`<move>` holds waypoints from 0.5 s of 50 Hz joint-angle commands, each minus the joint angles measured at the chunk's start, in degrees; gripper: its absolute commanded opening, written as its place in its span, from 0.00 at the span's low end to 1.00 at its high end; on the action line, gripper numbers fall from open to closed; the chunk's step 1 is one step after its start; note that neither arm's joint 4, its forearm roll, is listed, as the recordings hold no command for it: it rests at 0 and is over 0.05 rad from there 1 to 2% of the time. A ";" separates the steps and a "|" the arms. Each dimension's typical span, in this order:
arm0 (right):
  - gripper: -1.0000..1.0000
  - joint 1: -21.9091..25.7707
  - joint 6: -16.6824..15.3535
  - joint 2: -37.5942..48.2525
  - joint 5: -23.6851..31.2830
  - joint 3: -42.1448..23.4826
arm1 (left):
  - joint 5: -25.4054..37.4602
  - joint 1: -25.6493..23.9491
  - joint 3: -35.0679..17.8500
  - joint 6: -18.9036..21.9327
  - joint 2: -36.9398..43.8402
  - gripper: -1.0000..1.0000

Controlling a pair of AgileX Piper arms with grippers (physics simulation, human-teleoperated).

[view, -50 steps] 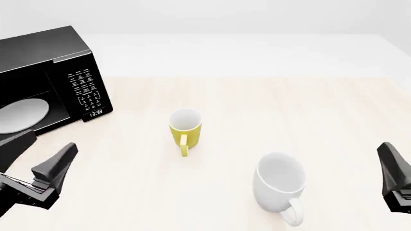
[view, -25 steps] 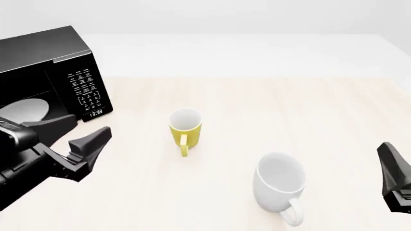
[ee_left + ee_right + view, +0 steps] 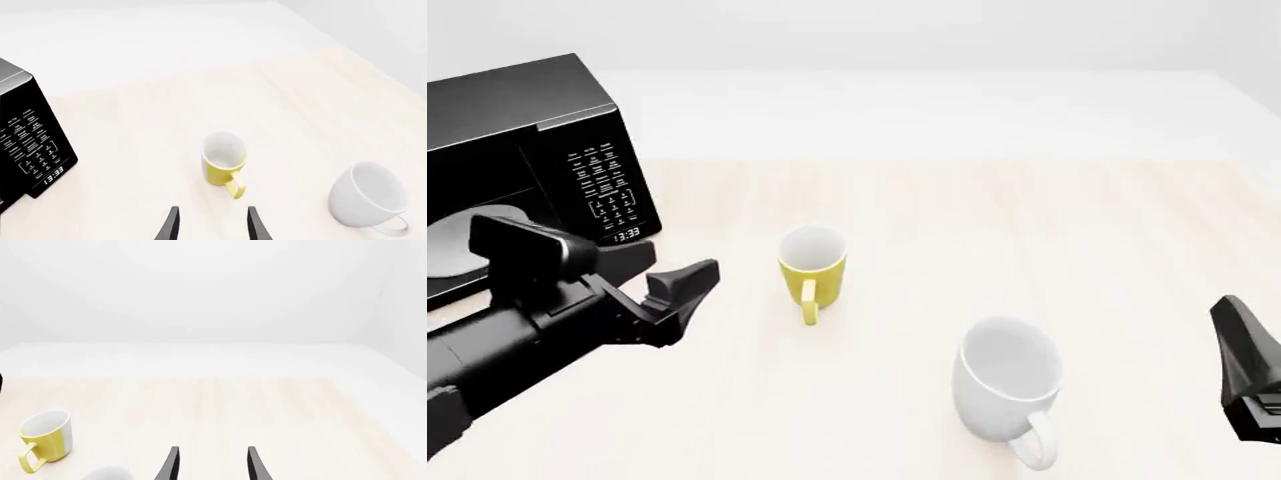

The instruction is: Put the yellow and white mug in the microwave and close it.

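The yellow and white mug (image 3: pixel 813 265) stands upright mid-table, its handle toward the near edge. The black microwave (image 3: pixel 547 140) sits at the far left, its cavity showing a bit of the white turntable plate (image 3: pixel 447 250); its door is out of view. My left gripper (image 3: pixel 683 257) hovers open just left of the mug, fingers pointing at it, nothing between them. In the left wrist view the mug (image 3: pixel 223 162) lies a short way ahead of the open gripper (image 3: pixel 212 222). My right gripper (image 3: pixel 1244 365) rests at the near right edge, open (image 3: pixel 210 465) and empty.
A larger all-white mug (image 3: pixel 1008 380) stands upright at the near right, between the yellow mug and my right gripper. The microwave's keypad panel (image 3: pixel 607 190) faces the table centre. Light wooden tabletop (image 3: pixel 1028 230) stretches to the right and back.
My left arm has swung in from the near left corner, moving right and forward until its open gripper is close to the yellow mug. The right arm and both mugs have stayed put.
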 commanded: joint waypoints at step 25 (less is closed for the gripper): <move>1.00 -0.02 0.02 -0.06 0.01 0.03 | -8.59 -2.04 -8.10 -4.81 22.81 1.00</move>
